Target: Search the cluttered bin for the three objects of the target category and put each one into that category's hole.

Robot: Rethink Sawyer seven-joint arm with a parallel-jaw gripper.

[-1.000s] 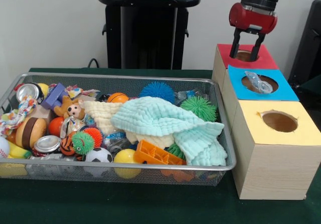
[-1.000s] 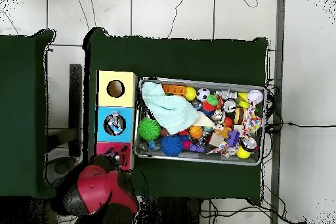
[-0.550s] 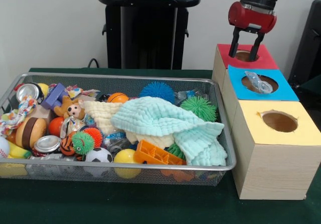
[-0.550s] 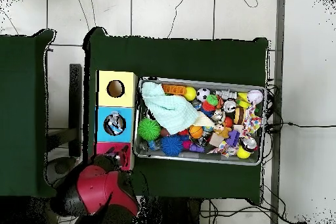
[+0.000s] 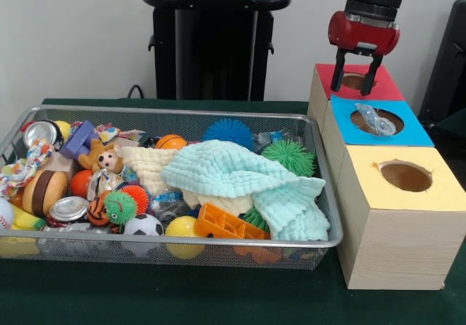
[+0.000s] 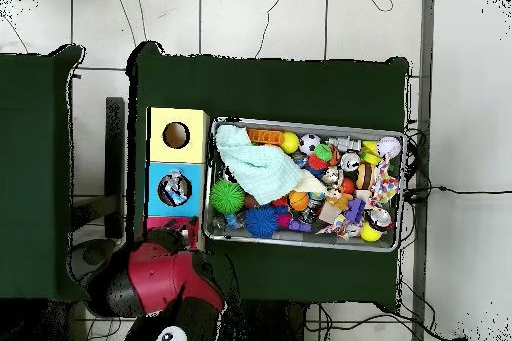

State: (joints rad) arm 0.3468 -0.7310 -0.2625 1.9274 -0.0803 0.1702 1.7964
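Target hole: the red-topped box (image 5: 378,86) lies directly beneath the gripper (image 5: 352,83); its round opening sits just under the fingertips. From above, the arm hides most of this box.
Pincer state: fingers spread moderately apart, pointing down at a slight tilt, nothing held between them.
Governing relation: the wire bin (image 5: 218,246) lies well off to the pincer's side, right beside the row of boxes; the single arm must cross over the box edge to reach any object in it.
Target category: cannot be told from the pictures; which three objects belong to the red hole is a judgement not yet supportable.
Blue box (image 5: 408,133): next to the red one, away from the pincer; a clear, crinkled plastic item (image 5: 376,120) rests in its opening.
Yellow box (image 5: 444,186): farthest from the pincer in the row; opening looks empty.
Nearest bin contents: green spiky ball (image 5: 289,155) and blue spiky ball (image 5: 227,131), both soft and bristled.
Covering item: pale mint cloth (image 5: 240,175), quilted, limp, draped over objects beneath; its long axis runs toward the boxes.
Further contents: rigid orange plastic grid (image 5: 227,225), small soccer ball (image 5: 143,225), metal cans (image 5: 68,208), plush monkey (image 5: 105,158).
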